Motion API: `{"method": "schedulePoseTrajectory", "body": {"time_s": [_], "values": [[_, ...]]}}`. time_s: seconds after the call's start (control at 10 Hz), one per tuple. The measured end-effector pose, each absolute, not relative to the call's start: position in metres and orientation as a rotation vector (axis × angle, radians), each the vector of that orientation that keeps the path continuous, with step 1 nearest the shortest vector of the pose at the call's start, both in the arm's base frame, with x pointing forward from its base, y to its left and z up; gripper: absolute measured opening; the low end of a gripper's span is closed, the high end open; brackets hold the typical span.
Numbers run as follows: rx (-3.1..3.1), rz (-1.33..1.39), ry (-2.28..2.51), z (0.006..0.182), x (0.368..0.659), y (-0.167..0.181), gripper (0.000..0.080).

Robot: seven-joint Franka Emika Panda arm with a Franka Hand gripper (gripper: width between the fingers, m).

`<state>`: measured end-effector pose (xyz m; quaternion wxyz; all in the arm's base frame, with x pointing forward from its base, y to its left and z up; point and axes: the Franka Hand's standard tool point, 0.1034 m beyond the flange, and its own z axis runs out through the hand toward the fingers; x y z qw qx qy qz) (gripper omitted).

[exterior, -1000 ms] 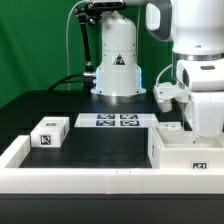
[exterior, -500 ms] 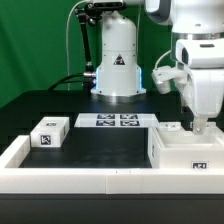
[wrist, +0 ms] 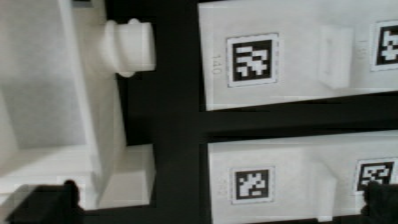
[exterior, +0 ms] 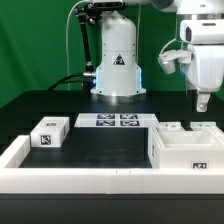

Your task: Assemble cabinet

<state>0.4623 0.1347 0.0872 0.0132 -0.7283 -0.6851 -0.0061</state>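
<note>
While the cabinet [exterior: 186, 152] is sitting on the tabletop [exterior: 100, 146] in the exterior view's right corner of the white rail [exterior: 80, 182], likely braced there for fitting parts, the pincer [exterior: 203, 102] is hanging above it, apparently carrying nothing, with its jaws wide apart.

Your arm hangs high, with its gripper pointing straight down.
Your big, smooth white plastic robot arm [exterior: 205, 45] fills the top corner on the exterior view's right, and the picture edge cuts off its top. At its end, the white two-finger gripper [exterior: 203, 106] points straight down in the air. Its short dark fingers [exterior: 202, 98] are wide apart. In the wrist view, two dark fingertips peek in at the edge.
</note>
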Motion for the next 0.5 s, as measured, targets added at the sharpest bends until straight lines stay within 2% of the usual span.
{"method": "schedulePoseTrajectory", "body": {"time_s": [0.4, 0.5], "values": [[-2.272, -0.011, -2.122, 0.082, 0.461, 0.131, 0.0797], [-2.265, -0.041, -2.118, 0.070, 0.461, 0.137, 0.0797]]}}
